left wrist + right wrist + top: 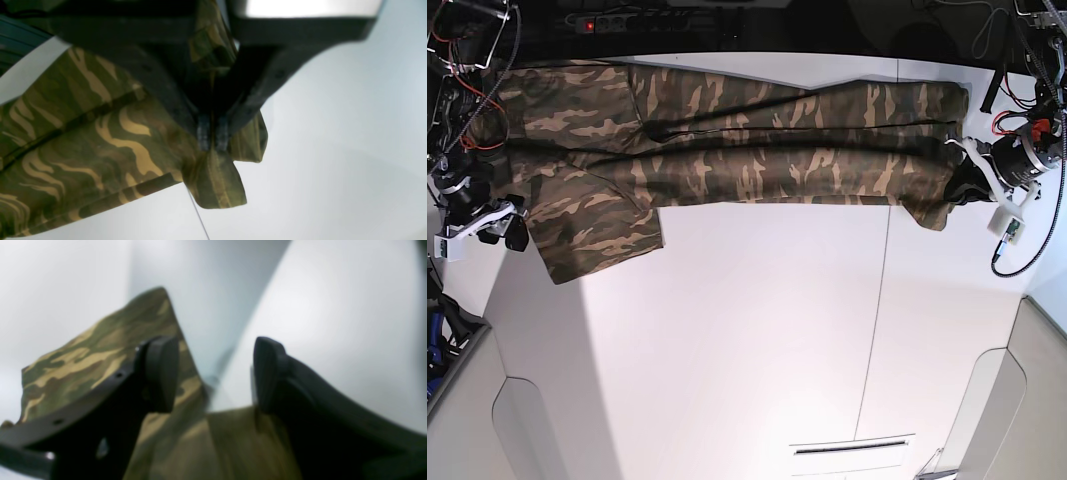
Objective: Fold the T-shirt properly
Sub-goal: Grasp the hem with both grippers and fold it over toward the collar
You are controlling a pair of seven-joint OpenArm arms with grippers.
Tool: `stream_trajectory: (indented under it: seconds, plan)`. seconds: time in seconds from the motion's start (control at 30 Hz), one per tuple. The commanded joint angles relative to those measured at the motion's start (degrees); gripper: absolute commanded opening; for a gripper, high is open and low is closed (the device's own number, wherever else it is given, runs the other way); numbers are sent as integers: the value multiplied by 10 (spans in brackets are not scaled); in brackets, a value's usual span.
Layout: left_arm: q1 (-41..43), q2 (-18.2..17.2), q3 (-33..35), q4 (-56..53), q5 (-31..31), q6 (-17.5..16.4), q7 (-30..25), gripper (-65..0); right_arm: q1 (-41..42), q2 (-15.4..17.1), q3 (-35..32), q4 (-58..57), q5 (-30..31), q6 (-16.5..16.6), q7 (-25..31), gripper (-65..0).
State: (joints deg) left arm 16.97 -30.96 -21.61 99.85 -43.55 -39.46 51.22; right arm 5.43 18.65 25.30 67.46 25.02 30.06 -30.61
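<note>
Now the T-shirt (727, 150) lies long across the far side of the white counter (757, 340). Left end effector (212, 138) pinches a corner, prob. to pull it flat. Right end effector (213, 373) sits apart by the sleeve, gripping nothing.

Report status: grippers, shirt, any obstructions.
Left gripper shut on T-shirt corner. Right gripper open at sleeve edge. Shirt folded lengthwise on table. Nothing in the way.

The base view looks straight down from high up on the whole table (757, 340), arms at its left and right edges. Each wrist view sits close behind its own fingers, looking along them at the shirt (727, 150), shared by all three
</note>
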Motion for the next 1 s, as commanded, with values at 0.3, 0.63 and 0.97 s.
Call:
stream_trajectory:
  seconds: [0.3,0.63,0.97]
  plan:
    - [4,-11,-5,9,-8,-4,-8,-650,26,-40,-37,-30,7,23,12,-299]
    - [5,-11,-5,9,-8,-4,-8,-650,27,-66,-83,-28,-6,21,13,-632]
    - [5,-11,-5,9,-8,-4,-8,-650,33,-63,-55,65,7,21,-87,-650]
